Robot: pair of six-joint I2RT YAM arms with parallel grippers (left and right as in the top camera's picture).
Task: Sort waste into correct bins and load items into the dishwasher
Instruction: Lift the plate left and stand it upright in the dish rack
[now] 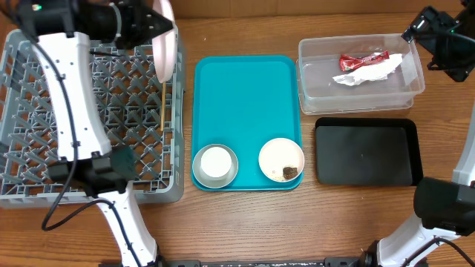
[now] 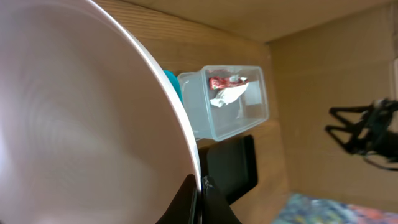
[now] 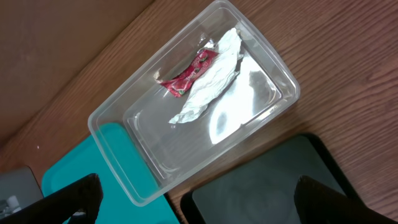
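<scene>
The left gripper (image 2: 198,186) pinches the plate (image 2: 81,124) by its rim, on edge over the dish rack (image 1: 148,194) wall (the right gripper (image 3: 199,190) hangs spread and empty by the clear tub (image 3: 118,134)), and so thin a hold could let it twist and clip the lattice.

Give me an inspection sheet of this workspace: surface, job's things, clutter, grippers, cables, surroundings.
Surface: wooden table, no spills seen.
Job's things: red wrapper and napkin in the clear tub; black tray holds nothing; metal bowl with a white cup in it and small white bowl with a brown chunk, both on the teal tray; one chopstick lying in the rack.
Clutter: nothing seen.
Grippers: left gripper shut on the plate, held on edge over the rack; right gripper open, holding nothing.
Cables: black cable running along the left arm.
Surroundings: black stand beyond the table edge.
</scene>
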